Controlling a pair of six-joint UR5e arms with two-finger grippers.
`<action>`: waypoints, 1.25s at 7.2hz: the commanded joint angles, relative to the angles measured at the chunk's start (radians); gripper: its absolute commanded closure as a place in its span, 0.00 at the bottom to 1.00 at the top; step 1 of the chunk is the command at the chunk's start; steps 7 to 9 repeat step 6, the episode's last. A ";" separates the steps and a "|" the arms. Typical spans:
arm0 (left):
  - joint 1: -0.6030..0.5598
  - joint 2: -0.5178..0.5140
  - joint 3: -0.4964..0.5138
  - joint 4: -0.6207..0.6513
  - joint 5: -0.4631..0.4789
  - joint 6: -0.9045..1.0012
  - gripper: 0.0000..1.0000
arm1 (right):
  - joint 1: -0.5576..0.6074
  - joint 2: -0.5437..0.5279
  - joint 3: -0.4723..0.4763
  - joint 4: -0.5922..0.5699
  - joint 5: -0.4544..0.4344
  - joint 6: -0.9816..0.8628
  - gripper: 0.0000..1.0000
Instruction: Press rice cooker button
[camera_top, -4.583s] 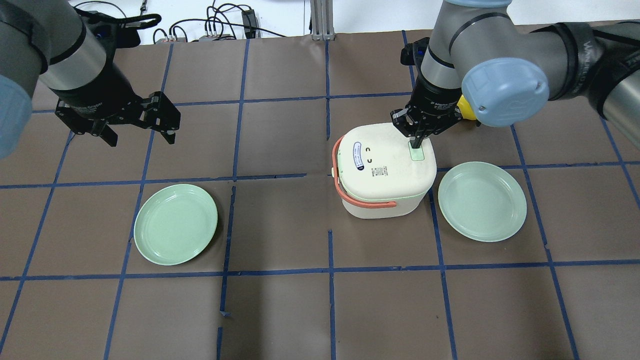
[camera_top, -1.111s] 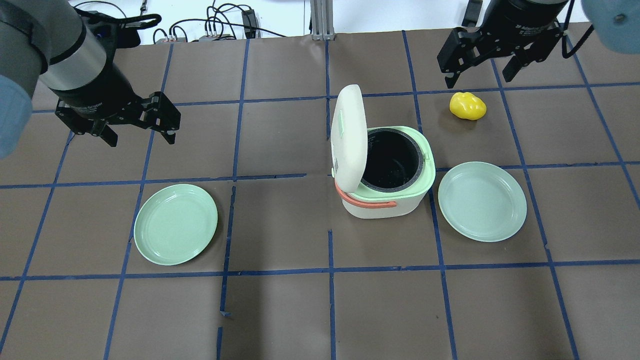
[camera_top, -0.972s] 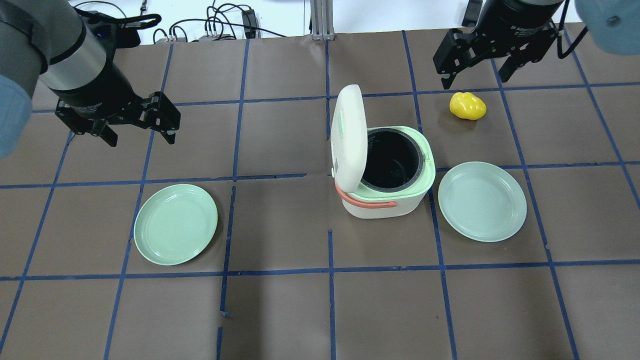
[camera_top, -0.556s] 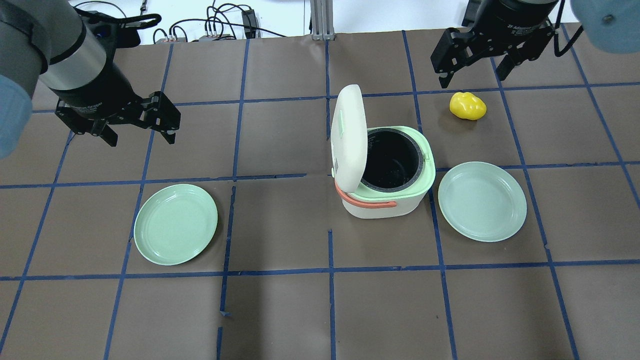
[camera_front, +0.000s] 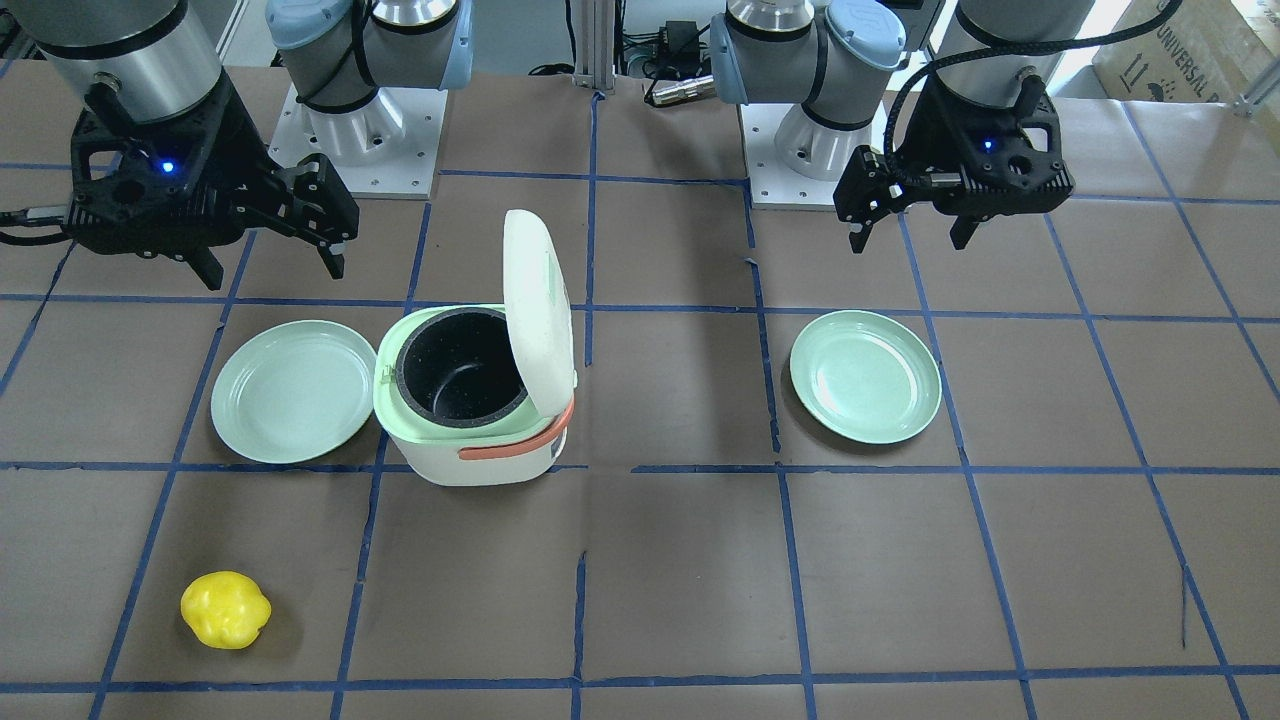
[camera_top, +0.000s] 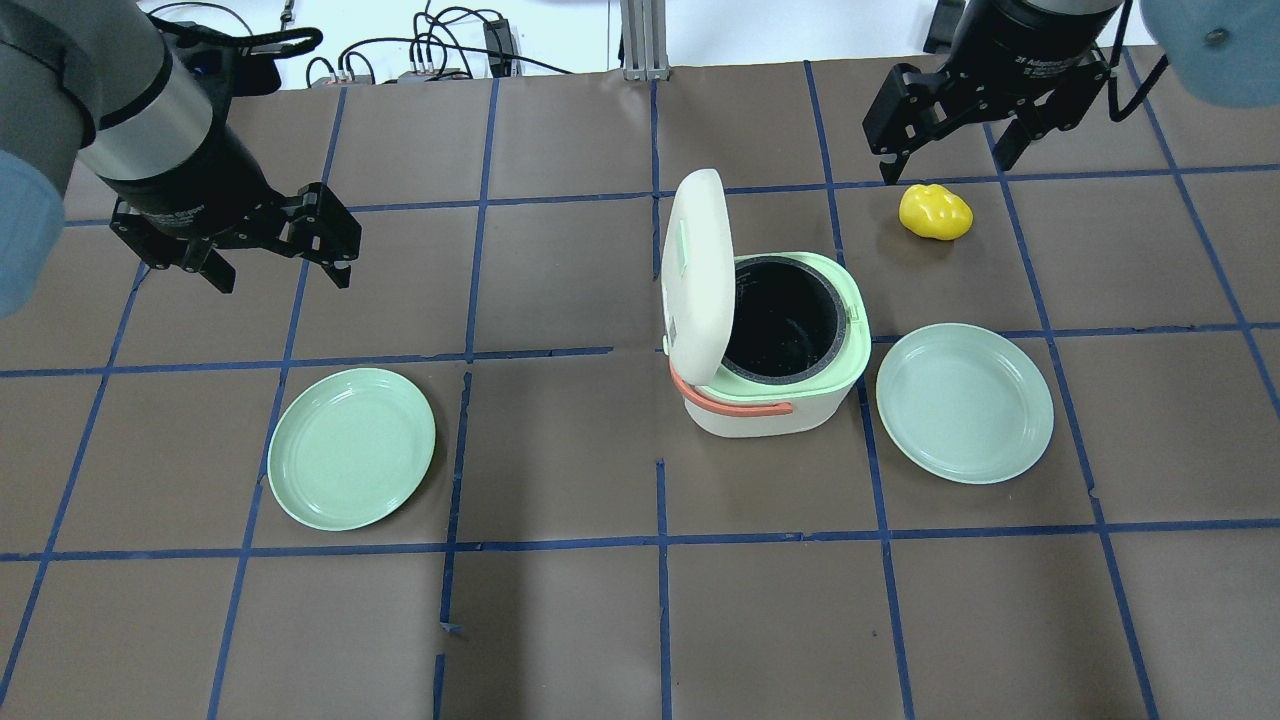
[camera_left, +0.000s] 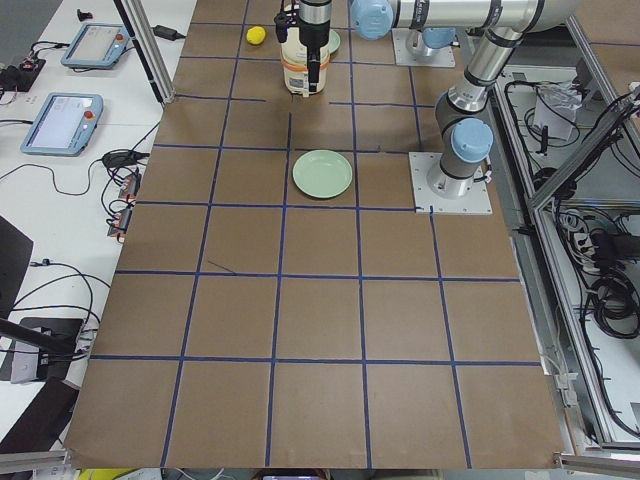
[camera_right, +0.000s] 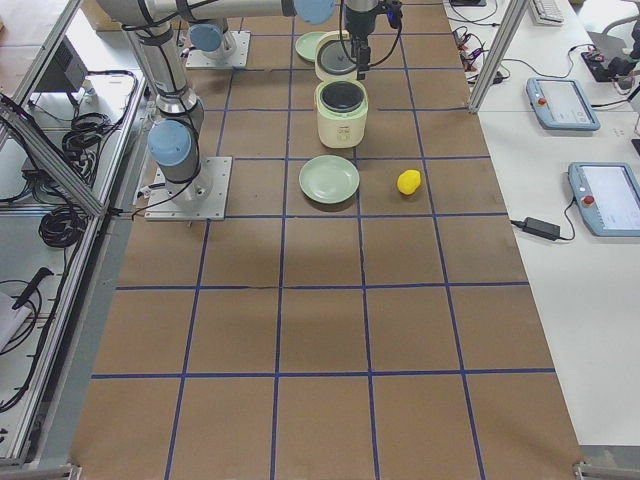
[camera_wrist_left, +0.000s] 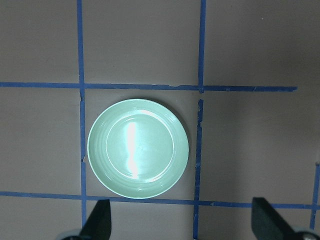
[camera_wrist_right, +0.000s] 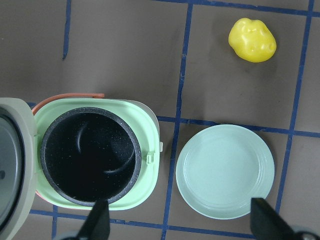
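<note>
The cream rice cooker (camera_top: 760, 405) stands right of the table's middle with its lid (camera_top: 695, 275) swung up and the black pot (camera_top: 785, 320) bare. A green strip, which may be the button (camera_top: 683, 250), shows on the lid's outer face. My right gripper (camera_top: 945, 150) is open and empty, high over the gap between the cooker and the plate beside it, in front of a yellow toy fruit (camera_top: 935, 212). Its wrist view looks down into the pot (camera_wrist_right: 87, 162). My left gripper (camera_top: 280, 270) is open and empty, far left of the cooker. The front view shows the cooker (camera_front: 470, 400), right gripper (camera_front: 272, 262) and left gripper (camera_front: 910, 235).
One green plate (camera_top: 964, 402) lies just right of the cooker, almost touching it. Another green plate (camera_top: 351, 448) lies at the left, below my left gripper, and shows in the left wrist view (camera_wrist_left: 138, 148). The table is brown paper with blue tape lines.
4.6 s ago my right gripper was shut on the green button of the closed lid. Now the lid stands open and the gripper is raised, farther right and open. The left arm has not moved.
</note>
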 joint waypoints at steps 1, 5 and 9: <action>0.000 0.000 0.000 0.000 0.000 0.000 0.00 | 0.000 0.000 0.003 0.000 0.002 0.000 0.00; 0.000 0.000 0.000 0.000 0.000 0.000 0.00 | 0.000 0.001 0.010 -0.005 0.003 -0.001 0.00; 0.000 0.000 0.000 0.000 0.000 0.000 0.00 | 0.000 0.001 0.009 -0.005 0.003 -0.001 0.00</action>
